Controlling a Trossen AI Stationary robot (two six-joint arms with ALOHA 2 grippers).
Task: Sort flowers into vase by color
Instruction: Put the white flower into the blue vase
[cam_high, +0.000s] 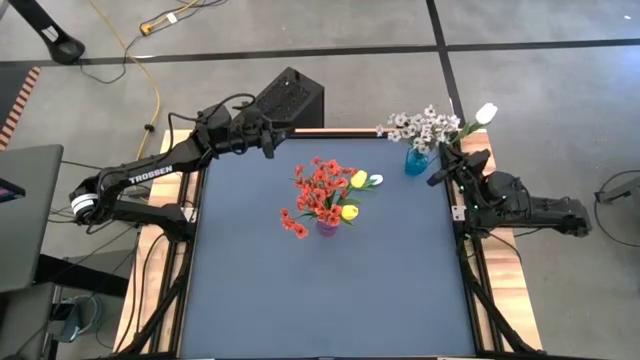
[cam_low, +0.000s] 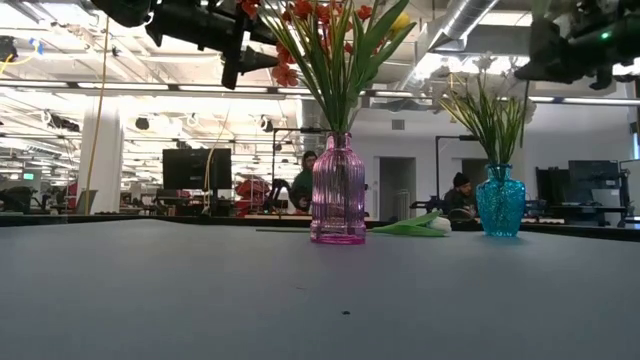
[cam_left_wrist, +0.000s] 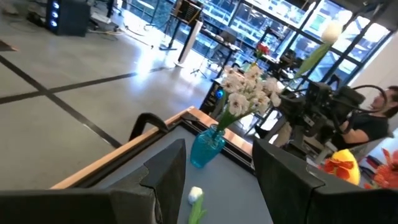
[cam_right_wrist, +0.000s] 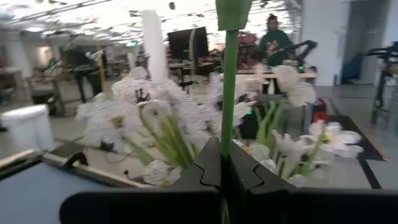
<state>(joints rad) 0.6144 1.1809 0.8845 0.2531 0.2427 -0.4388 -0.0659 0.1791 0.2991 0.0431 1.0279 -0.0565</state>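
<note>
A pink vase (cam_high: 327, 228) (cam_low: 337, 190) at mid-table holds red blossom bunches (cam_high: 318, 190) and yellow tulips (cam_high: 349, 211). A blue vase (cam_high: 415, 161) (cam_low: 500, 200) near the far right corner holds white-lilac sprays (cam_high: 418, 125) (cam_right_wrist: 130, 109). One white tulip (cam_high: 375, 180) (cam_left_wrist: 194, 196) lies flat on the table between the two vases. My right gripper (cam_high: 447, 150) (cam_right_wrist: 229, 177) is raised just right of the blue vase and shut on another white tulip (cam_high: 486, 113) (cam_left_wrist: 331, 30). My left gripper (cam_high: 270, 140) (cam_left_wrist: 217, 186) hovers open above the far left part of the table. My right gripper pinches the green stem (cam_right_wrist: 229, 134) of the white tulip between its two fingers (cam_right_wrist: 208, 174), which lie across the stem. The tulip is lifted clear. Its stem runs on past the fingers to the blossom (cam_high: 486, 113), which stands beyond the table's far right corner.
A black box (cam_high: 290, 100) sits at the table's far edge behind my left arm. The table's wooden rim (cam_left_wrist: 124, 155) runs along the far side. People and desks show in the room behind. The near half of the blue table top (cam_high: 330, 300) carries nothing.
</note>
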